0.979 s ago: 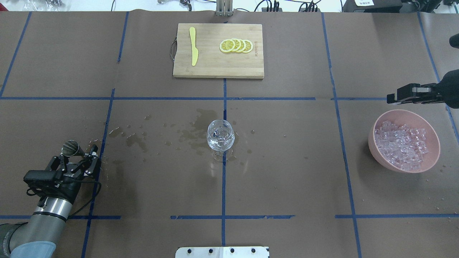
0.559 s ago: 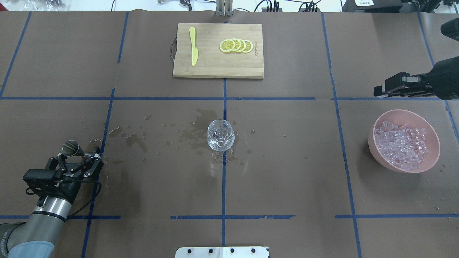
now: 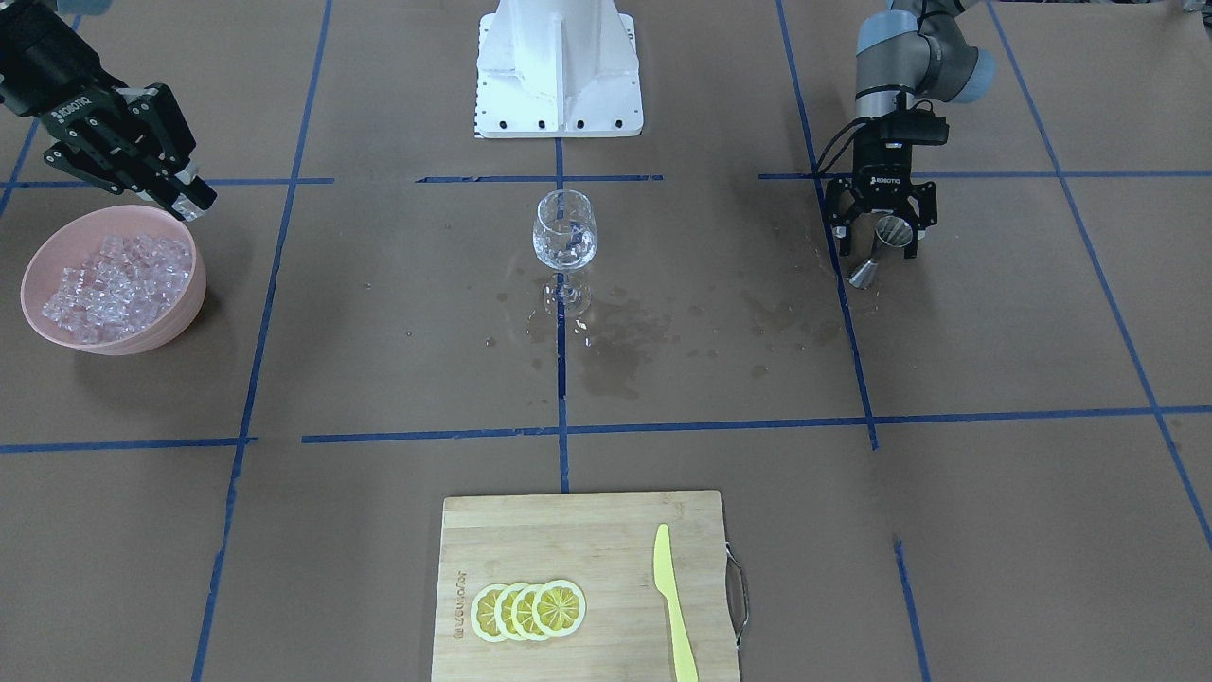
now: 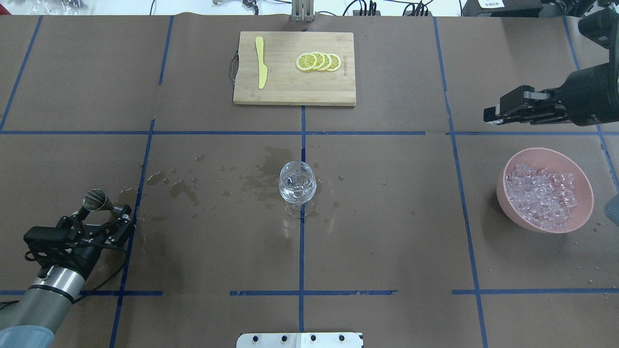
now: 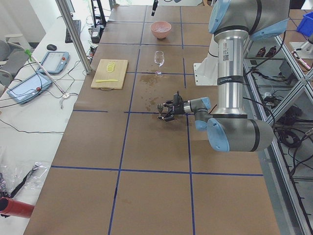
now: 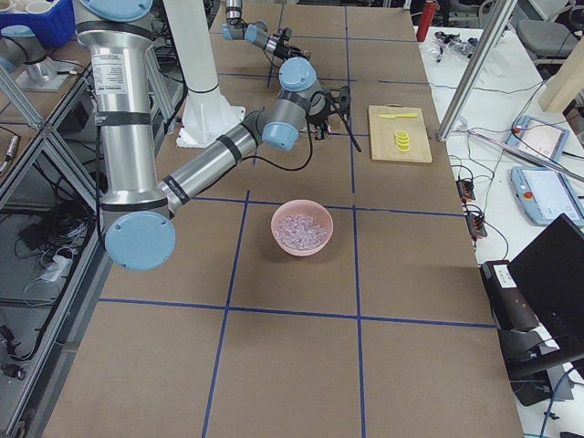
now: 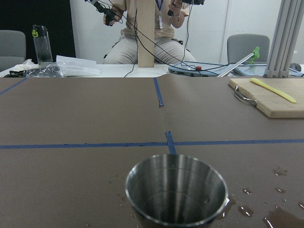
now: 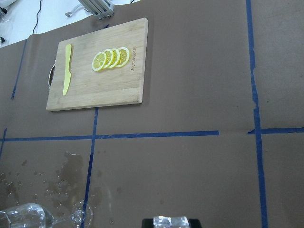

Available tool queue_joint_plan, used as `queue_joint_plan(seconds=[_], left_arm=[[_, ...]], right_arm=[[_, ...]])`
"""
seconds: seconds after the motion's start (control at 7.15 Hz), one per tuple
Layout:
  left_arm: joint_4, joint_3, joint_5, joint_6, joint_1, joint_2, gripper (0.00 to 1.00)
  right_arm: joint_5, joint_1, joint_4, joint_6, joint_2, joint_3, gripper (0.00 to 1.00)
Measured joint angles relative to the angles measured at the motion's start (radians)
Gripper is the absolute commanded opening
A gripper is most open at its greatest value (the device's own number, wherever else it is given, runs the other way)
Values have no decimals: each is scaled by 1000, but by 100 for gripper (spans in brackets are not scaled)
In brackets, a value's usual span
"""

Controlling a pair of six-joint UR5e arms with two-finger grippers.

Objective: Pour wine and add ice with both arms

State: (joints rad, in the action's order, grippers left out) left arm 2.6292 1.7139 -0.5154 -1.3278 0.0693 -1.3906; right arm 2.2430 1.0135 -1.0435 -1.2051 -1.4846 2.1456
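The clear stemmed wine glass (image 4: 298, 186) stands at the table's centre, also seen in the front view (image 3: 564, 232); how much wine is in it I cannot tell. Ice (image 4: 539, 195) is heaped in a pink bowl (image 4: 580, 212) at the right. My right gripper (image 4: 489, 116) hovers beyond the bowl, well right of the glass, shut on one ice cube (image 8: 172, 221). My left gripper (image 4: 104, 211) is open at the near left. A steel jigger (image 4: 95, 198) stands upright just ahead of its fingertips, and its cup (image 7: 175, 190) shows at the lower middle of the left wrist view.
A bamboo cutting board (image 4: 333, 92) at the far centre carries a yellow knife (image 4: 261, 63) and lemon slices (image 4: 319, 62). Wet stains (image 4: 263, 179) spread left of the glass. The white robot base (image 3: 559, 66) sits at the near edge. Blue tape lines cross the brown paper.
My right gripper has moved leftward and a little away from the robot, leaving the bowl behind. My left gripper has drawn back slightly from the jigger, which stays put.
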Motion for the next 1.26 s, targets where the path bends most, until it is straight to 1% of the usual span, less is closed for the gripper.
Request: queue_joint_plan(seconds=[0.42, 0.7, 0.84, 1.12, 1.26], left_arm=[[-5, 46, -65, 2, -22, 38, 100], [-20, 118, -130, 2, -33, 95, 100], [-63, 181, -182, 2, -36, 132, 100], [-214, 328, -302, -2, -42, 196, 100], [-253, 362, -356, -6, -44, 220, 100]], right_arm=[[-11, -68, -5, -69, 87, -5, 0], [-15, -99, -10, -74, 128, -12, 0], [-18, -108, -10, -74, 135, -13, 0], [-45, -137, -10, -81, 166, -21, 0], [-68, -161, -11, -97, 187, -26, 0]])
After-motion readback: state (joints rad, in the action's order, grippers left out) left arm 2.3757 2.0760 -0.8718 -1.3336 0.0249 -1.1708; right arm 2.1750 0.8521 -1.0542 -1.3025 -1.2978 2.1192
